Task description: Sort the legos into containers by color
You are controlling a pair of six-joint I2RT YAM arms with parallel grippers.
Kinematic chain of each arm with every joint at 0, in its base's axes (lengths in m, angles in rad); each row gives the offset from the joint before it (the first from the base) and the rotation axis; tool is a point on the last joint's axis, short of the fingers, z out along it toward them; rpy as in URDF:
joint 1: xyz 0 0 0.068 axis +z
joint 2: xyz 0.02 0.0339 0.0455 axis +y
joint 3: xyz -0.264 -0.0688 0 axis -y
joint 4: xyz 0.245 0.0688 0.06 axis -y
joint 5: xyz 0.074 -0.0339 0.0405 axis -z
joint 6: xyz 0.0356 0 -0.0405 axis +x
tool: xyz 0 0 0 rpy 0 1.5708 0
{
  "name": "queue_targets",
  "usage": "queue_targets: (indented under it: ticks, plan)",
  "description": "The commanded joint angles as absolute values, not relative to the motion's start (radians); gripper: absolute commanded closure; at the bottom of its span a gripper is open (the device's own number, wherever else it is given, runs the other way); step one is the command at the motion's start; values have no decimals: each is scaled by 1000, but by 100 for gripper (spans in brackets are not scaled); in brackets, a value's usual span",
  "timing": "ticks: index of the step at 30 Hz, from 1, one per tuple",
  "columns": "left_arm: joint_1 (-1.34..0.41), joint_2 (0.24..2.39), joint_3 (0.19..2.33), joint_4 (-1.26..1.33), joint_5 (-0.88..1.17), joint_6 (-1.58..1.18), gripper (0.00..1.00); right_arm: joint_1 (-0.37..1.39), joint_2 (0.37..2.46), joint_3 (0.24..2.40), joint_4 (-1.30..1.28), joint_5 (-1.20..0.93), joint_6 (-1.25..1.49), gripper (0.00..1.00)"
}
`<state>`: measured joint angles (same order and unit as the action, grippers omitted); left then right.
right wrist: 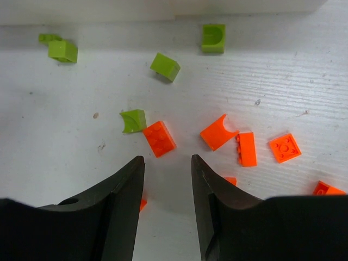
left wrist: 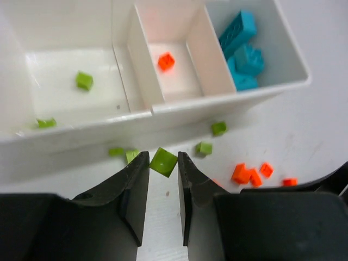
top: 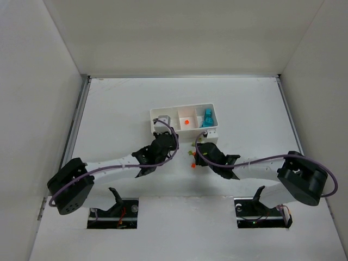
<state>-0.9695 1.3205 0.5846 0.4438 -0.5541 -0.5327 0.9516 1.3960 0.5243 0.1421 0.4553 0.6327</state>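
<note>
Top view: the white three-compartment plastic tray [top: 157, 115] lies mid-table, with tiny loose orange-red plastic bricks [top: 192, 163] just in front of it.

Left wrist view: the left gripper [left wrist: 163, 163] pinches a lime green plastic brick [left wrist: 163, 161] at its fingertips, just before the tray's near wall. Teal plastic bricks [left wrist: 243, 51] fill the right compartment.

Right wrist view: the right gripper [right wrist: 167, 163] stands parted and holds nothing. A square orange-red brick [right wrist: 159, 138] lies on the table just beyond its tips.

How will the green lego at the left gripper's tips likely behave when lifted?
The green lego looks rigid and tiny, so likely light and undeformable. It sits tilted at the very tips of the left gripper, so it may twist or pop out. Smooth plastic, probably slippery.
</note>
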Motion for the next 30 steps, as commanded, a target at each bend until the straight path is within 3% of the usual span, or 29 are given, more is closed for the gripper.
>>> queue_targets:
  ticks: [1,14,17,21,27,30]
  plan:
    - [-900,1278,627,420,-555,-499,83,961,1414,561,178,439,621,54]
    - [-680,1505,798,431,-494,-482,80,936,1468,615,143,419,578,54]
    - [-668,1537,819,426,-494,-477,70,932,1482,623,143,414,577,54]
    - [-683,1485,789,439,-517,-476,54,927,1509,638,132,414,560,56]
    - [-742,1335,677,437,-520,-476,55,924,1525,653,117,417,558,62]
    - [-786,1275,611,425,-520,-485,56,918,1537,660,112,414,555,72]
